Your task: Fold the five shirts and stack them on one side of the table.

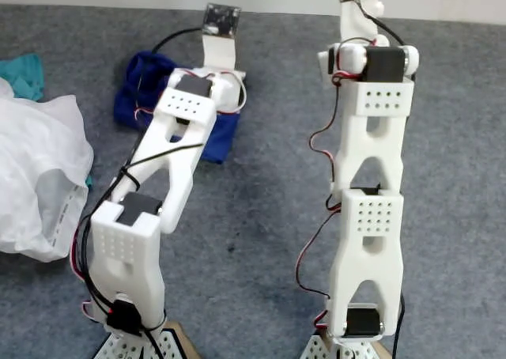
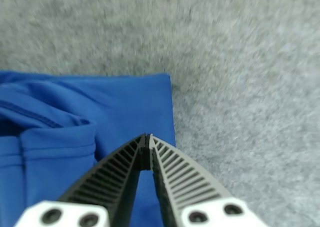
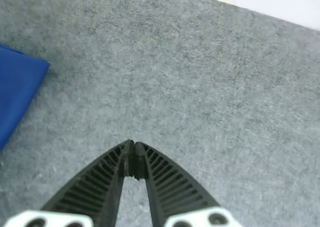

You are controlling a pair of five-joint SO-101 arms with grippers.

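1. At the far left edge of the desk (image 1: 261,209), a bit of teal cloth (image 1: 24,73) lies just behind a crumpled heap of white cloth (image 1: 39,169).
2. Right of that heap lies the blue shirt (image 1: 142,90), folded into a compact shape on the grey surface, towards the back of the desk. The left arm (image 1: 174,137) stretches over its near edge.
3. In the left wrist view, the left tool (image 2: 148,139) hangs above the blue shirt (image 2: 100,107) near its straight folded edge. Its tips are pressed together, and no fabric shows between them.
4. The right arm (image 1: 371,177) reaches straight back, well apart from the shirt.
5. The right tool (image 3: 132,146) is narrow too, with its tips meeting over bare grey desk. A corner of the blue shirt (image 3: 17,92) shows off to one side.
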